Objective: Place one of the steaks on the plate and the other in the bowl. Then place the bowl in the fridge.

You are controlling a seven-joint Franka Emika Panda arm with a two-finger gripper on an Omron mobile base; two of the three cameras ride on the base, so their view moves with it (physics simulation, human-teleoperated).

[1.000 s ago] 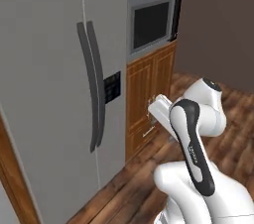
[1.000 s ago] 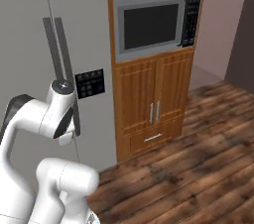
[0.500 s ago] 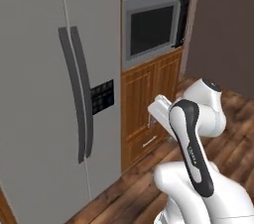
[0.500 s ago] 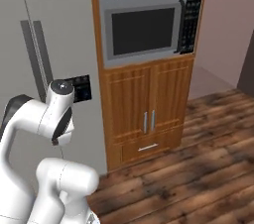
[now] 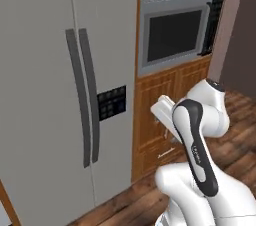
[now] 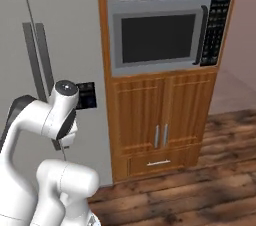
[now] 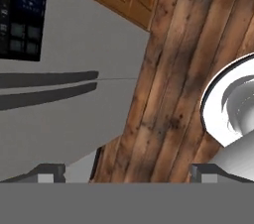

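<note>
Left base view: the fridge (image 5: 55, 95) is seen across the left and centre of the frame, its two doors shut, with the dark bar handles (image 5: 84, 97) standing side by side near the middle and the small black control panel (image 5: 111, 103) just to their right. A built-in microwave (image 5: 177, 32) with a dark window is set in the wooden cabinets (image 5: 165, 95) at the upper right. The white arm (image 5: 197, 145) is folded at the lower right, over the wood floor (image 5: 240, 120).

In the hand view, the gripper (image 7: 128, 172) is seen at the bottom edge with its tips far apart (spread wide, nothing between them). The fridge front is shown at the left of that frame, the floor planks at the centre and right.
</note>
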